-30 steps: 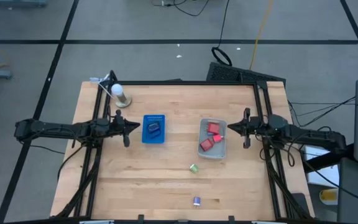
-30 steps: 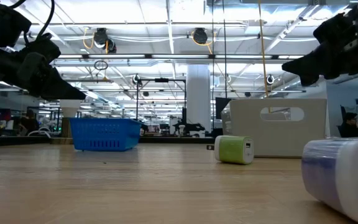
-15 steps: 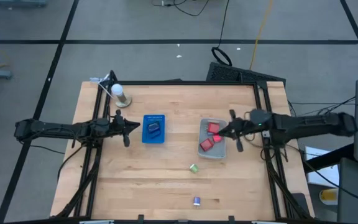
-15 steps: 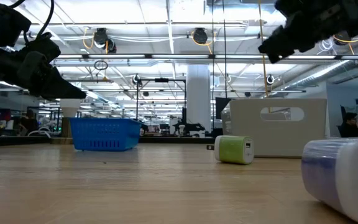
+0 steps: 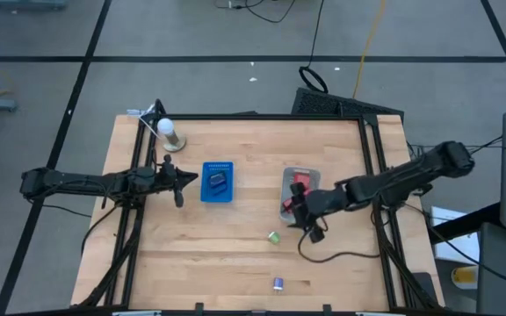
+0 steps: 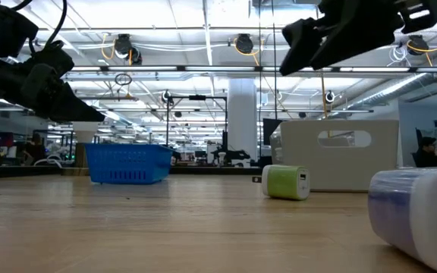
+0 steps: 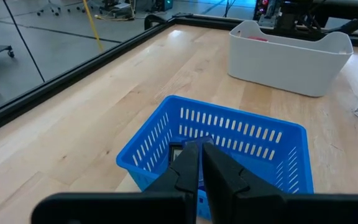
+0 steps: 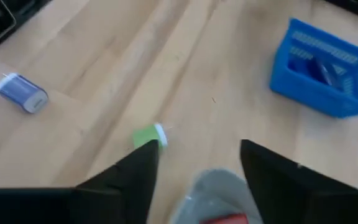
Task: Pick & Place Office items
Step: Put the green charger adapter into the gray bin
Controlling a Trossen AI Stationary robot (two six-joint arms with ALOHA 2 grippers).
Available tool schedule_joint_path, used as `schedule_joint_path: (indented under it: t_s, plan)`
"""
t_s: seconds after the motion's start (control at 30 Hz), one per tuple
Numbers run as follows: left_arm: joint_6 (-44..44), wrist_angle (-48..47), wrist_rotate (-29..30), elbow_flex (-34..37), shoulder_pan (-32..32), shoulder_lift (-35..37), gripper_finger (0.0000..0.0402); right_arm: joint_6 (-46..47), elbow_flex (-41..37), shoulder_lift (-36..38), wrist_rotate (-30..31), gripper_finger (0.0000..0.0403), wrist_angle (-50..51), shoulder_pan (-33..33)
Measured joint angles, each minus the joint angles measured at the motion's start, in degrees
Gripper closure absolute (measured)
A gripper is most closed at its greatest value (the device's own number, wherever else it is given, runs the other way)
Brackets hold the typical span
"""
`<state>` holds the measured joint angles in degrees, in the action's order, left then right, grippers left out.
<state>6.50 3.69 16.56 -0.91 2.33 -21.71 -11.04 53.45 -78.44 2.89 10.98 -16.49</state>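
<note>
High view, green piece: the small green charger-like block [image 5: 273,237] lies loose on the table [image 5: 235,263], toward the front edge and just off the front corner of the grey bin [image 5: 288,189].
Long axis: in the right wrist view the green block [image 8: 146,136] lies slantwise, its pale end turned to the right; which way the plug end faces I cannot tell more finely.
Nearest arm: the right pincer [image 5: 304,213] hangs over the bin's front end, and the green block is just beyond it toward the front edge and a little toward the left side. My reading is that this arm is by far the nearer.
Right pincer state: fingers [image 8: 135,174] spread wide, nothing between them; the green block shows just beyond the gap.
Blue piece: a pale blue plug block [image 5: 278,283] rests close to the front edge, further off than the green one; also seen in the right wrist view [image 8: 20,93].
Red pieces: red blocks [image 5: 300,182] lie inside the grey bin, partly hidden by the arm.
Dark piece: a dark block [image 5: 218,182] sits in the blue basket [image 5: 217,167] near the table's middle.
Left pincer: it [image 5: 179,181] waits beside the blue basket on the left side, fingers [image 7: 191,171] pressed together, empty.
Likely next: a short reach forward and down onto the green block, judging from the layout.
</note>
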Motion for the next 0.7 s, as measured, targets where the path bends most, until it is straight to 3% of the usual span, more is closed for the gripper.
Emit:
schedule_joint_path:
  t_s: [0.17,0.43,0.7]
  plan:
    - [0.0,-0.01,-0.07,0.0,0.0,-0.02,0.038,-1.17,3.09,-6.64,-0.22,0.0126,0.86,-0.51]
    - [0.07,-0.3,-0.22,-0.01,0.0,-0.02,0.038,-2.89,7.08,-15.4,-9.97,0.0124,0.04,0.29]
    - [0.09,-0.49,-0.72,-0.02,0.0,-0.02,0.038,-7.46,10.73,-21.53,-11.52,0.0124,1.02,0.8]
